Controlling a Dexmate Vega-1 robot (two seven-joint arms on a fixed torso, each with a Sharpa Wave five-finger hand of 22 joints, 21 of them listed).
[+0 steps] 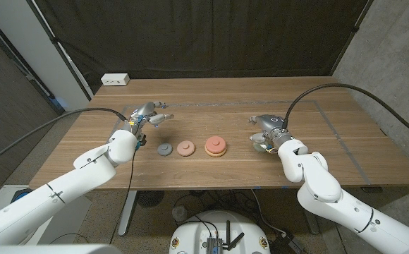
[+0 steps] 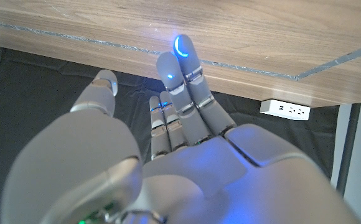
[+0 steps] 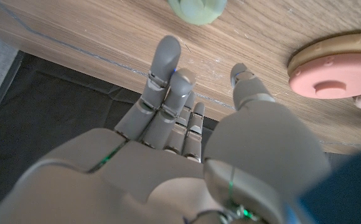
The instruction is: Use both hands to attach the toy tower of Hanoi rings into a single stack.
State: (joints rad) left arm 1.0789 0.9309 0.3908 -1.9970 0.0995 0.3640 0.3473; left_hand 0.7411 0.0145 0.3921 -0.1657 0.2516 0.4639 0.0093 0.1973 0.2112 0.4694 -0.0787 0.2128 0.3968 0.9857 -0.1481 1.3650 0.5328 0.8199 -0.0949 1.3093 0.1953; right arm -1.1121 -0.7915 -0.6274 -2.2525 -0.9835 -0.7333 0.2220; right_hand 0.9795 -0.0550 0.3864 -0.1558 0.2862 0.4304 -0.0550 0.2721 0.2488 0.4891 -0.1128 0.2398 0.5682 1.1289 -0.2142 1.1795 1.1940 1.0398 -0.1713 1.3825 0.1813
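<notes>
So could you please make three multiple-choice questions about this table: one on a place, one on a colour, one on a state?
1. Where does the grey ring lie in the row?
A. the robot's left end
B. the middle
C. the robot's right end

2. What colour is the ring on the tan disc?
A. blue
B. pink
C. black

3. What is the left hand doing?
A. gripping the grey ring
B. pressing the tan disc
C. holding nothing

Key: 1 A, it is nearest the left hand; 2 B, the right wrist view shows it pink; 3 C, its fingers are apart and bare.
</notes>
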